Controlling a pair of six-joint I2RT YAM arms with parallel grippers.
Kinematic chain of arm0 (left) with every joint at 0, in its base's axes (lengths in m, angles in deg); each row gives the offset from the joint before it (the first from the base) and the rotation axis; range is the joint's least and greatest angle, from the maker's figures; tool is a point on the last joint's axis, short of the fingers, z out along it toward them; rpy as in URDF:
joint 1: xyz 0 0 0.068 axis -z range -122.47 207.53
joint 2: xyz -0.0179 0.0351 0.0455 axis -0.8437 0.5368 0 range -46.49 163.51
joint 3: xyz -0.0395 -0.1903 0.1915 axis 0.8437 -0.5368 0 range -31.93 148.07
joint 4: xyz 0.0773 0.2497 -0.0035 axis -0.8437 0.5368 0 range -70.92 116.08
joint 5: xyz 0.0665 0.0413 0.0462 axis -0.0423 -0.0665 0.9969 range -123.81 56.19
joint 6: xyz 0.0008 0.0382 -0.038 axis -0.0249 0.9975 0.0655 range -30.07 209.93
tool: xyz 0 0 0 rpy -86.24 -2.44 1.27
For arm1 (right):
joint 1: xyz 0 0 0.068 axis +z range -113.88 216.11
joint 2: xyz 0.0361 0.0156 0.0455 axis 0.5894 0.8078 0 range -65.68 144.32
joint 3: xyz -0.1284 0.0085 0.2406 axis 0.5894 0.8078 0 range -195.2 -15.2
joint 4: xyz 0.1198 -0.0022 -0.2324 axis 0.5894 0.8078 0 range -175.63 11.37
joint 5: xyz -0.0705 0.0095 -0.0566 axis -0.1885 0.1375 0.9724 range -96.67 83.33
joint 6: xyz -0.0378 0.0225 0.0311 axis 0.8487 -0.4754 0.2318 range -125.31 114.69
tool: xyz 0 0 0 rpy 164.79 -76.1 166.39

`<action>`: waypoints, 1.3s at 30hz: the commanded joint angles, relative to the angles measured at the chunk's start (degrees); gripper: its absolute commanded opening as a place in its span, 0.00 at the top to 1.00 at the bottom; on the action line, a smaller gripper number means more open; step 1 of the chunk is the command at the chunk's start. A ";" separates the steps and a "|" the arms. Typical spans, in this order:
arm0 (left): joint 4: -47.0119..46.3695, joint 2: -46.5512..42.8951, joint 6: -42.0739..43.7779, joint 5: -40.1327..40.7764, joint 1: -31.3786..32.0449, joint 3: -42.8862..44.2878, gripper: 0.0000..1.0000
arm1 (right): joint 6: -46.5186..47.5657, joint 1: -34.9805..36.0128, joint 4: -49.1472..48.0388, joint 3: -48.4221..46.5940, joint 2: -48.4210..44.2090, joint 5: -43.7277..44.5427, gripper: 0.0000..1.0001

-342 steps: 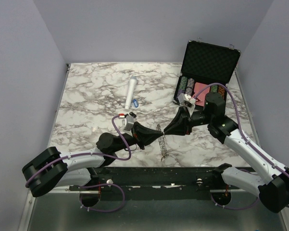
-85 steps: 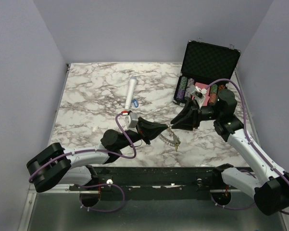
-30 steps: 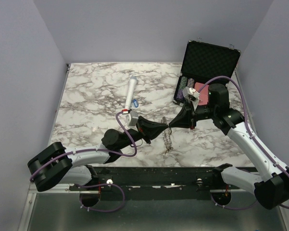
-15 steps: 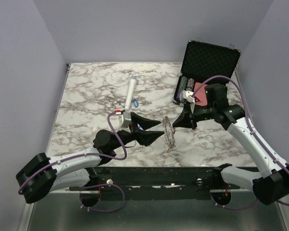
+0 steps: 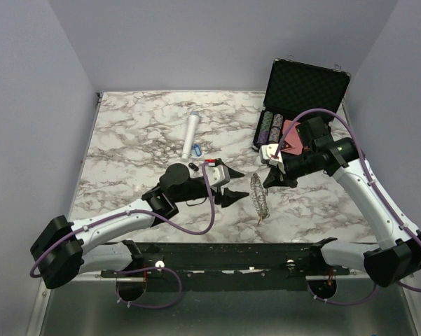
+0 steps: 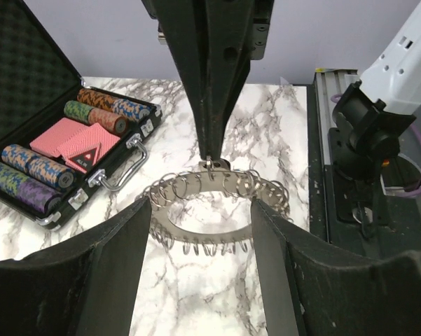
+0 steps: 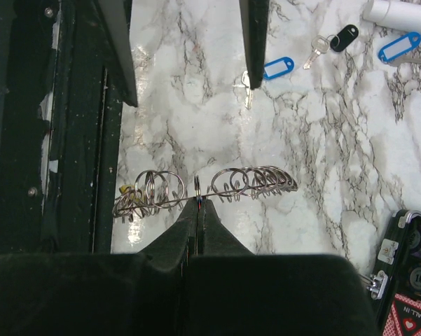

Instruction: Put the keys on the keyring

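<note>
The keyring (image 7: pixel 252 183), a flat grey metal ring fringed with small split rings, hangs edge-on above the marble with my right gripper (image 7: pixel 199 201) shut on its rim. A yellow tag (image 7: pixel 125 190) shows at one end of it. In the top view the keyring (image 5: pixel 258 196) sits between both grippers. My left gripper (image 5: pixel 236 185) stands open just left of it, fingers (image 6: pixel 112 280) apart and touching nothing. On the table lie a blue-tagged key (image 7: pixel 270 69), a black-tagged key (image 7: pixel 340 36) and another blue tag (image 7: pixel 399 45).
A white cylinder (image 5: pixel 191 135) lies behind the keys. An open black case (image 5: pixel 305 84) with poker chips (image 6: pixel 28 175) and red cards stands at the back right. The black frame rail (image 5: pixel 231 252) runs along the near table edge.
My left gripper has opened and let go of the keyring, its wrist turning. The right gripper still holds the ring and has carried it slightly right.
</note>
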 commanded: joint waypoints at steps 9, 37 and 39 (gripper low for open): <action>-10.23 10.19 -0.21 0.24 3.89 4.58 0.55 | 0.10 0.35 0.87 -0.35 -1.57 -1.89 1.00; -0.21 13.53 4.81 3.85 5.74 9.15 0.86 | -1.39 0.35 0.87 -0.09 -1.84 -3.91 1.00; 0.40 13.54 4.63 3.76 5.83 9.41 0.93 | -1.39 0.35 0.87 -0.09 -1.92 -4.09 1.00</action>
